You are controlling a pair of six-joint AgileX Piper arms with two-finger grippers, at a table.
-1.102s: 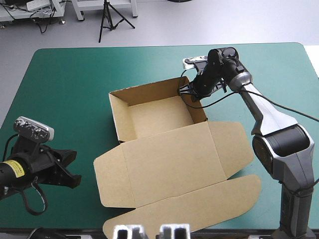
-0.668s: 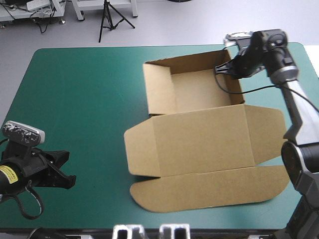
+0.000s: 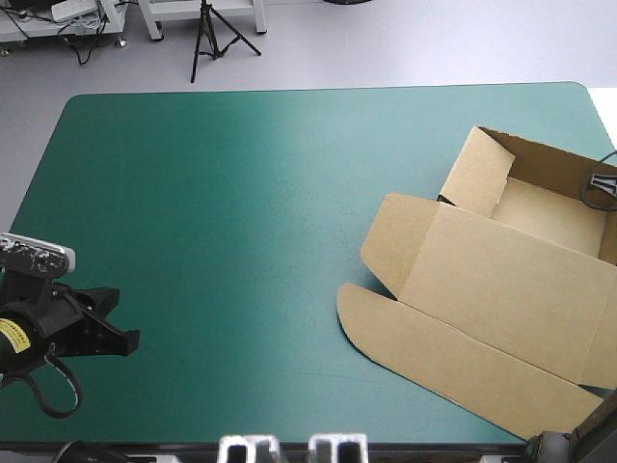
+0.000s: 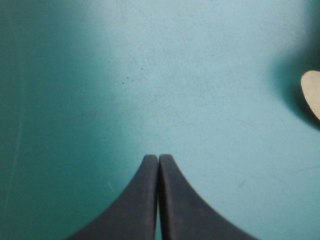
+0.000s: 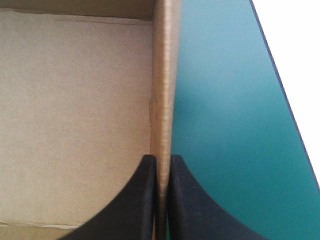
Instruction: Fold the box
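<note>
The brown box [image 3: 501, 280] lies at the table's right side as an open tray with its lid flat toward the front. Its long front flap [image 3: 434, 352] rests on the teal-green cover. In the right wrist view my right gripper [image 5: 160, 159] is shut on the tray's upright side wall [image 5: 163, 75], one black finger inside over the box floor [image 5: 75, 115] and one outside. In the high view that gripper is almost wholly past the right edge. My left gripper [image 3: 118, 318] is raised at the front left, far from the box. It is shut [image 4: 159, 158] on nothing, over bare cover.
The table's right edge [image 5: 285, 100] runs close beside the held wall. A rounded corner of the box's flap [image 4: 312, 97] shows far to the right of the left gripper. Bare teal-green cover [image 3: 222, 222] spans the left and middle of the table.
The right gripper has dragged the box from the table's middle to its right side, turning it somewhat. The left gripper has drawn back a little toward the table's left edge.
</note>
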